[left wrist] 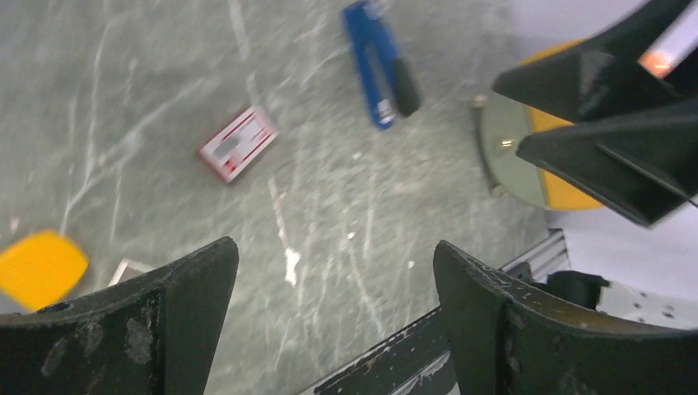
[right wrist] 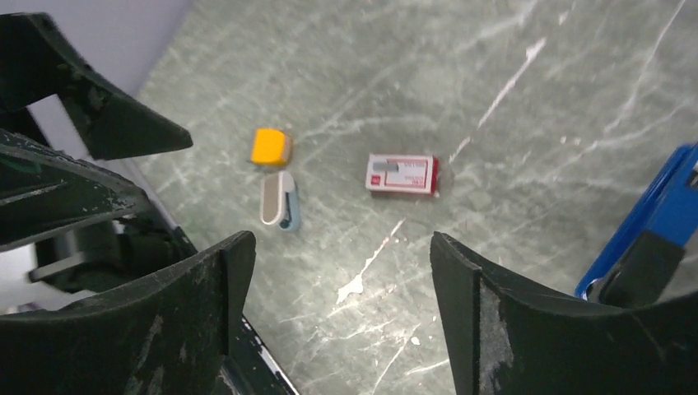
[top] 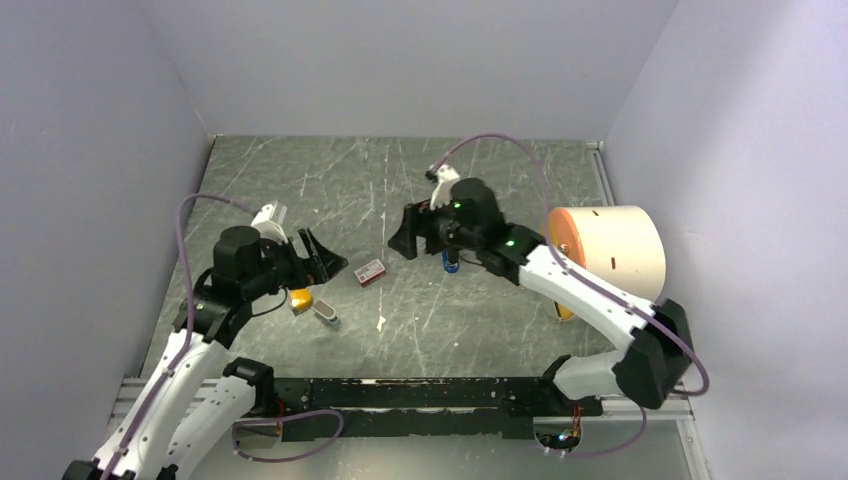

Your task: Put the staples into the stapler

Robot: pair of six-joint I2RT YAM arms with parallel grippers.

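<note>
Standing by the table (top: 300, 180), I see both arms reaching in over the grey stone top, their claws turned toward each other with a gap between them. The left claw (top: 318, 258) is spread wide and grips nothing; from its own wrist, only bare table shows between its black fingers (left wrist: 189, 313). The right claw (top: 408, 232) is just as wide and also grips nothing, and its fingers (right wrist: 510, 321) frame bare table too.

The stapler (left wrist: 380, 64) is blue with a black part. It lies flat on the table just under the right arm's wrist, so from above only a bit of blue shows beside the arm. Neither claw touches it.

A small red-and-white box (top: 370, 271) lies flat on the table between the two claws, a little toward the near edge and apart from both. It sits near the stapler without touching it. The staples I cannot make out anywhere, and I cannot tell whether any are in the box.

Just beside the left claw, on its near side, an orange block (top: 300, 299) and a small grey-and-blue piece (top: 326, 314) lie close together. A large cream roll (top: 610, 250) with an orange end lies on its side at the right of the table, beside the right arm.
</note>
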